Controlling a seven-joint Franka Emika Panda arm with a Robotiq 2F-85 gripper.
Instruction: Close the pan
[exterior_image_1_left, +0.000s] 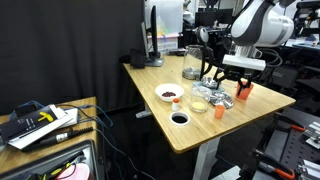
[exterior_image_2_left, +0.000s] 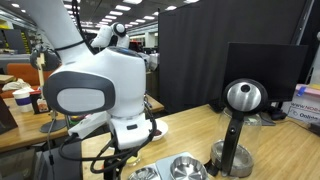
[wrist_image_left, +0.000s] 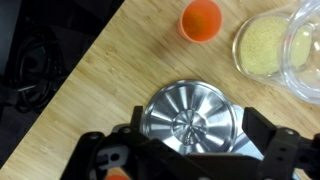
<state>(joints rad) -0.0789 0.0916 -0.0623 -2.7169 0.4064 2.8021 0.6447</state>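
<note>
A pale wooden bench (exterior_image_1_left: 190, 135) stands before a black curtain in an open lab hall. The end effector (wrist_image_left: 192, 125) hangs over the pan (wrist_image_left: 190, 122). Its fingers (wrist_image_left: 252, 128) are spread wide to either side of the pan's rim with nothing gripped between them. Whether they touch the rim cannot be told.

From above, the pan shows as a shiny silver disc. In an exterior view the pan (exterior_image_1_left: 224, 98) sits on the bench towards its near edge, under the end effector (exterior_image_1_left: 223, 82).

Just beyond the pan in the wrist view stands an orange cup (wrist_image_left: 201, 18); its inside is hard to make out. Beside it is a bowl of yellowish grains (wrist_image_left: 262, 45). Further from the pan, a clear rim (wrist_image_left: 308, 50) is cut off at the frame edge.

Well away from the pan are a white bowl (exterior_image_1_left: 170, 93) with red contents, a small bowl (exterior_image_1_left: 180, 118) with something dark in it, and a clear jug (exterior_image_1_left: 192, 62).

Print on a box (exterior_image_2_left: 305, 105) is too small to read.
</note>
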